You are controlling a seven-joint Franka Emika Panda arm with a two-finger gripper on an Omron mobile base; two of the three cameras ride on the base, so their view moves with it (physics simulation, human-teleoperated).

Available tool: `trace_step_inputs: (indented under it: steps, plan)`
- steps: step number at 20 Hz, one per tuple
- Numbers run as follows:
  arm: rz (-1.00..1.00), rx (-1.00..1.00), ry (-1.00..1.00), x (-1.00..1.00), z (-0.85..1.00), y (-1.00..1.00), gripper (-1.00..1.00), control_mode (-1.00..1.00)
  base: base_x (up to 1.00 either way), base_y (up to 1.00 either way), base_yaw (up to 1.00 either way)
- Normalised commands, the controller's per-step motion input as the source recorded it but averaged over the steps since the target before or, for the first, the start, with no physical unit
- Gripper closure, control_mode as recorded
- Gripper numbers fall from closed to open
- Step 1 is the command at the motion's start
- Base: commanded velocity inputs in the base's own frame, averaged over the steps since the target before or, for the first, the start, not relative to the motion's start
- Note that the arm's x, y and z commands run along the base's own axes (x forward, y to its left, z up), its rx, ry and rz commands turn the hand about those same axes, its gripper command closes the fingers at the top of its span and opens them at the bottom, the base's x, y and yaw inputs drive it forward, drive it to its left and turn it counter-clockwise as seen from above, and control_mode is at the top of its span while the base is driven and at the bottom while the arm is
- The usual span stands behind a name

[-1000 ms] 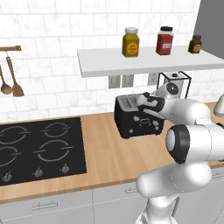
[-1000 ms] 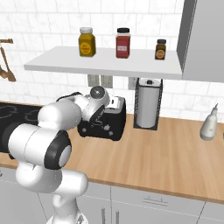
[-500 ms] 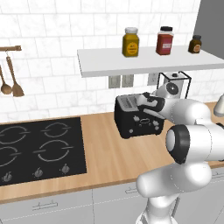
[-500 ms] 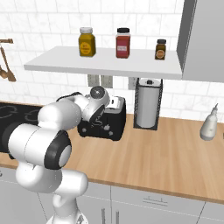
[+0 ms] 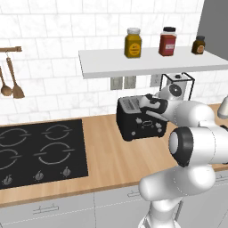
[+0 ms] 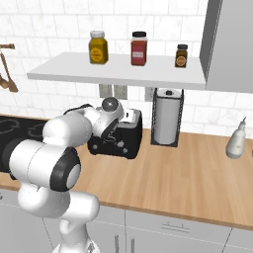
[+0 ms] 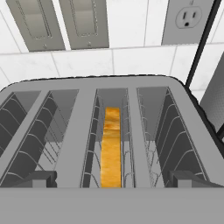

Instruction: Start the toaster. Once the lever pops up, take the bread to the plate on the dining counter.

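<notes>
One black toaster (image 5: pixel 140 119), one bread slice (image 7: pixel 110 146) in it, three spice jars (image 5: pixel 133 42) on the shelf (image 5: pixel 151 66), one paper towel holder (image 6: pixel 167 116), two wooden spoons (image 5: pixel 11 82), one black hob (image 5: pixel 40 151), one soap dispenser (image 6: pixel 236 138)

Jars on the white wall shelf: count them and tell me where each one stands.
3, in a row on the white wall shelf: the yellow jar toward its left end, the red jar with a black lid in the middle, the small dark brown jar at the right. None looks hidden.
</notes>
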Motion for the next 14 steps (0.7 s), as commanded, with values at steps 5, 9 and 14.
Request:
trace_step_inputs:
  steps: [5, 9, 14]
  plan:
    - [0.0, 0.0, 0.0, 0.0, 0.0, 0.0, -1.0, -1.0, 0.0, 0.0, 0.0]
    - [0.0, 0.0, 0.0, 0.0, 0.0, 0.0, -1.0, -1.0, 0.0, 0.0, 0.0]
    - [0.0, 0.0, 0.0, 0.0, 0.0, 0.0, -1.0, -1.0, 0.0, 0.0, 0.0]
